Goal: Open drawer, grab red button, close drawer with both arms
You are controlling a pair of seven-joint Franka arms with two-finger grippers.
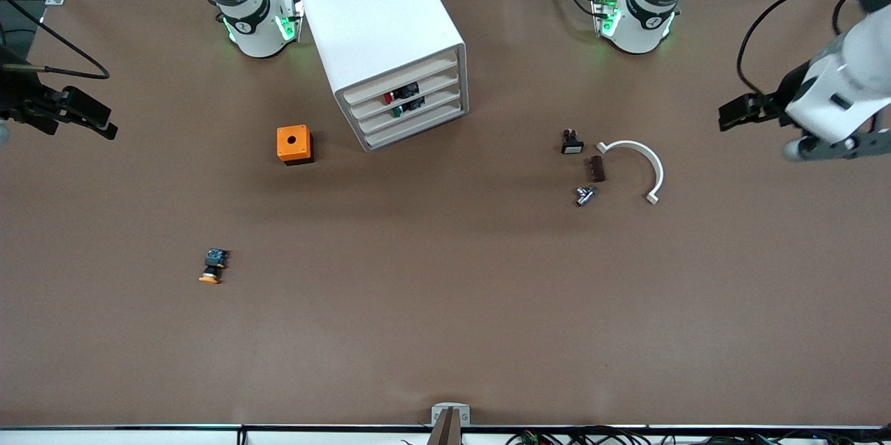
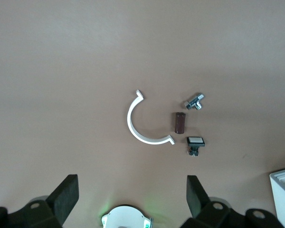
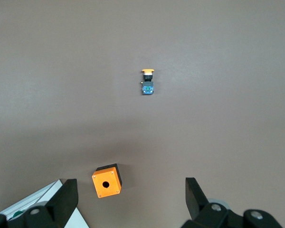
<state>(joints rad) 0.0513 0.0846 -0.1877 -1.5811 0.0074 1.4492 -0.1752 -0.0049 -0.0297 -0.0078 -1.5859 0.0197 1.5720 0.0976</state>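
The white cabinet (image 1: 379,20) stands near the robots' bases, with four shut drawers. The second drawer from the top (image 1: 435,85) shows the red-capped button (image 1: 390,95) through its front gap. A green-capped switch (image 1: 397,111) shows in the drawer below. My left gripper (image 1: 741,113) is open and empty, up over the left arm's end of the table; its wrist view shows its fingers (image 2: 66,194) wide apart. My right gripper (image 1: 94,118) is open and empty over the right arm's end of the table, its fingers (image 3: 66,194) wide apart too. Both are well away from the cabinet.
An orange box (image 1: 294,143) with a hole sits beside the cabinet, toward the right arm's end. An orange-capped switch (image 1: 213,266) lies nearer the front camera. Toward the left arm's end lie a white curved clip (image 1: 637,166), a brown block (image 1: 597,168), a metal fitting (image 1: 585,194) and a white-capped switch (image 1: 571,142).
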